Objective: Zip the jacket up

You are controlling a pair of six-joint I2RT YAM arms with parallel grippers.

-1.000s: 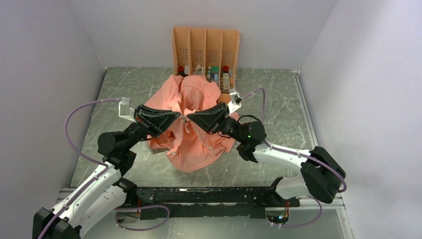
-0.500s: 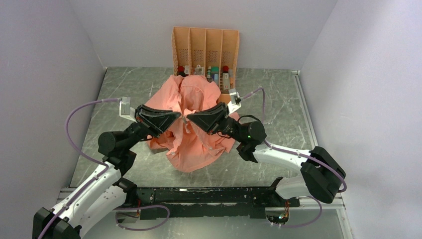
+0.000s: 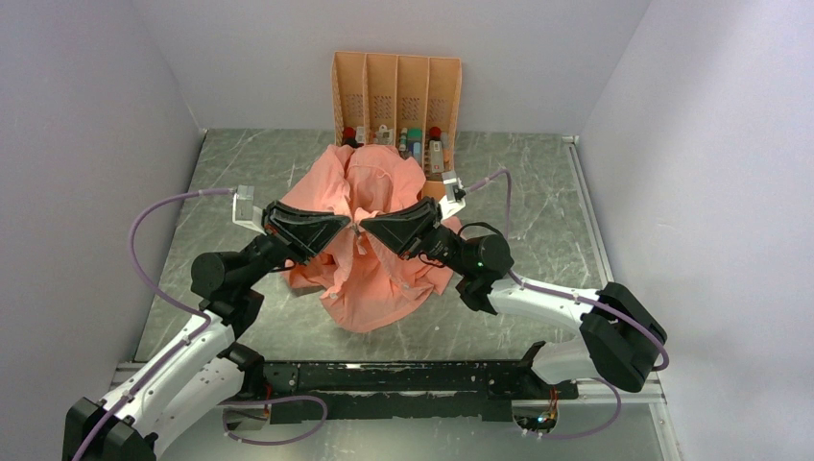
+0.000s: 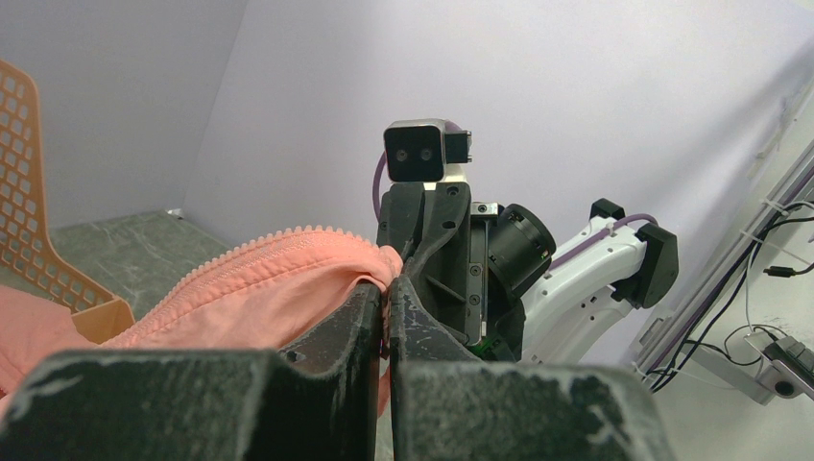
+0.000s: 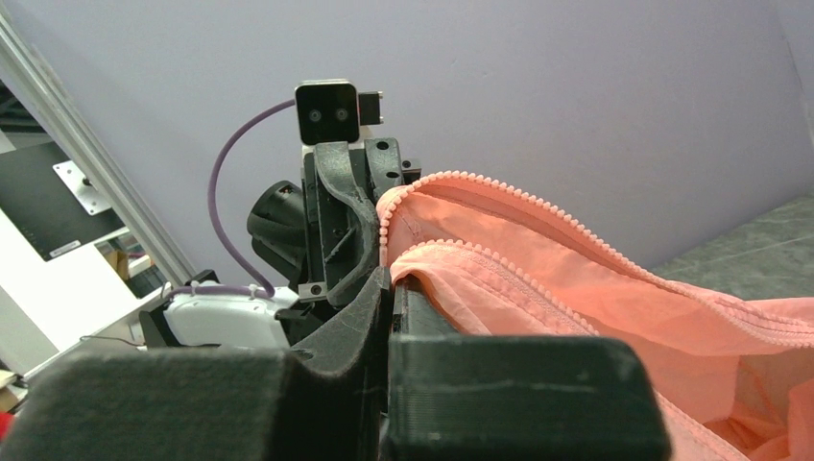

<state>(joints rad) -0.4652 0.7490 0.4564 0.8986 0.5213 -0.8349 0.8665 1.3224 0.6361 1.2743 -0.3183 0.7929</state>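
Left tool [image 3: 347, 224] stayed in place, still pinching jacket [image 3: 379, 293].

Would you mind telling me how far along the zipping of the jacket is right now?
Done: both front edges of the jacket are gripped. In hand: the left gripper and right gripper are each shut on an edge, tips close together. Left: the two rows of zipper teeth are apart in the right wrist view, so joining and zipping them remains.

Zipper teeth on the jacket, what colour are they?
Salmon pink, matching the jacket. The zipper teeth show best in the right wrist view.
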